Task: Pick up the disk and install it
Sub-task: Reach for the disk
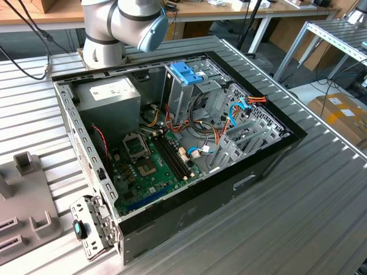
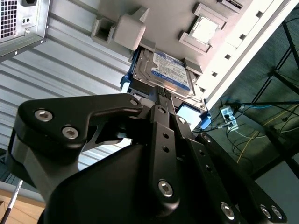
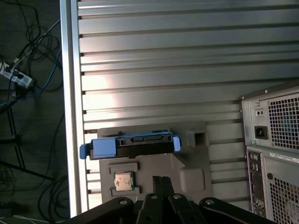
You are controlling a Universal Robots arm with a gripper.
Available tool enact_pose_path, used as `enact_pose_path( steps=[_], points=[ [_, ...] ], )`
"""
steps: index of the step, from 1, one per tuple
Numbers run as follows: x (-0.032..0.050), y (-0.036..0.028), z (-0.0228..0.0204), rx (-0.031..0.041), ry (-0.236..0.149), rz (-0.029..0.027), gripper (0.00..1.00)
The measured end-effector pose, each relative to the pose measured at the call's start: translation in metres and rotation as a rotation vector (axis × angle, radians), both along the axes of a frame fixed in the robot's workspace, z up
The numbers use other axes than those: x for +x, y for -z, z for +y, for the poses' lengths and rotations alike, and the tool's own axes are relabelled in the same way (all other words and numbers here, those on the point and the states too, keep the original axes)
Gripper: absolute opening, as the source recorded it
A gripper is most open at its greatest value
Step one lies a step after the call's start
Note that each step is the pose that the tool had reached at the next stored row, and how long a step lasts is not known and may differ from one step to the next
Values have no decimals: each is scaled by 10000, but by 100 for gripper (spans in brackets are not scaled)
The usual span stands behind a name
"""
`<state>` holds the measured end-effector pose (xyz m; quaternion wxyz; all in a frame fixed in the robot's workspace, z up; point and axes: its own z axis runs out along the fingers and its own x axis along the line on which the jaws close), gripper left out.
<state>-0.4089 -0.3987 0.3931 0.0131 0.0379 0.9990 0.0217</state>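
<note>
Near the disk (image 2: 164, 70), the end effector (image 2: 161, 92) hovers closed, empty.

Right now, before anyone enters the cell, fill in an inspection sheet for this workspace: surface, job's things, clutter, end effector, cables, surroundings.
Surface: ribbed metal table carrying a grey fixture tray and an open computer case.
Job's things: the disk stands on edge in the fixture tray, label sideways, outside the case.
Clutter: a processor chip sits in a tray pocket beside the disk.
End effector: the end effector hangs near the disk; it is not touching it.
Cables: coloured wires inside the case; loose cables on the floor.
Surroundings: cardboard box on the floor, wooden bench behind the table.
</note>
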Motion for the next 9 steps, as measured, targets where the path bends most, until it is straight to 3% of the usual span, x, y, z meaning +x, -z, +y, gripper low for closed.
enact_pose_path(
  steps=[7,9],
  points=[
    [1,-1,20,-1,0,2,11],
    [1,0,46,-1,-1,1,11]
  ],
)
